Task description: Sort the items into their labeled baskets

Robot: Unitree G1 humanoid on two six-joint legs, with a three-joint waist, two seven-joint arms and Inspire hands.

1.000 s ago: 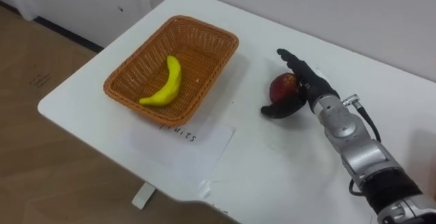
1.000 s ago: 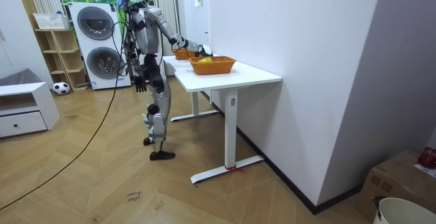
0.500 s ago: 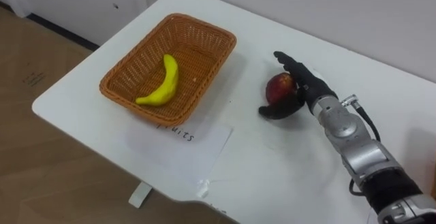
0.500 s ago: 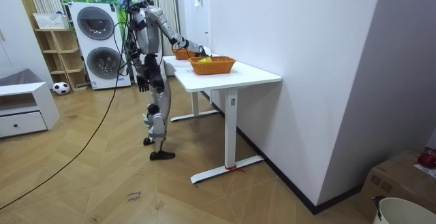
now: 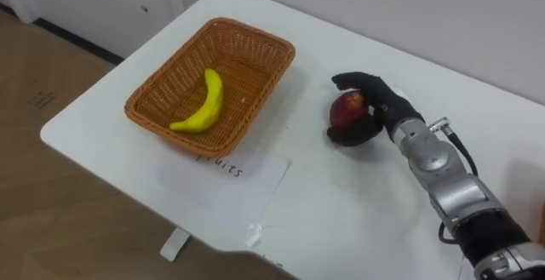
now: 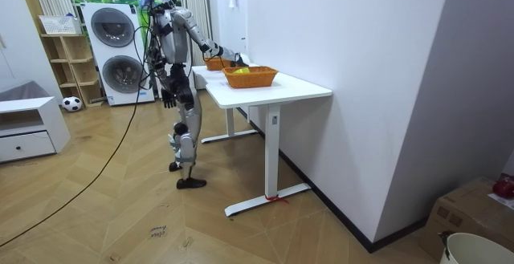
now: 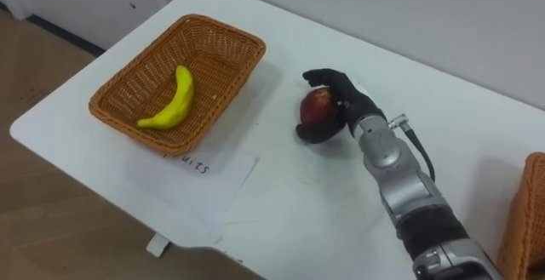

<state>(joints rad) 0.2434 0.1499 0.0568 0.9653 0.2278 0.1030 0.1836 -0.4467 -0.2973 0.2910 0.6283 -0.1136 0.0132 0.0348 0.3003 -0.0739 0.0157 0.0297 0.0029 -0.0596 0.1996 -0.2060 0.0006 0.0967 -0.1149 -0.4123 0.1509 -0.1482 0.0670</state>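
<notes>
- My right robot hand (image 5: 381, 103), fingers straight a moment ago, now curls round the round red apple (image 5: 345, 110) on the white desk (image 5: 341, 203).
- Grasp is still closing; next comes the lift to the brown wicker basket (image 5: 152, 120) holding the yellow banana (image 5: 204, 103).

A white table (image 6: 297, 87) stands against a white wall (image 6: 345, 55) on herringbone wood floor (image 6: 120, 208), washing machines (image 6: 112, 47) behind.

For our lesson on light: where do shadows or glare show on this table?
Left eye view: even light, faint shadow beneath the red apple in the right hand. Right eye view: yellow banana barely shades the brown wicker basket; white table without glare.
</notes>
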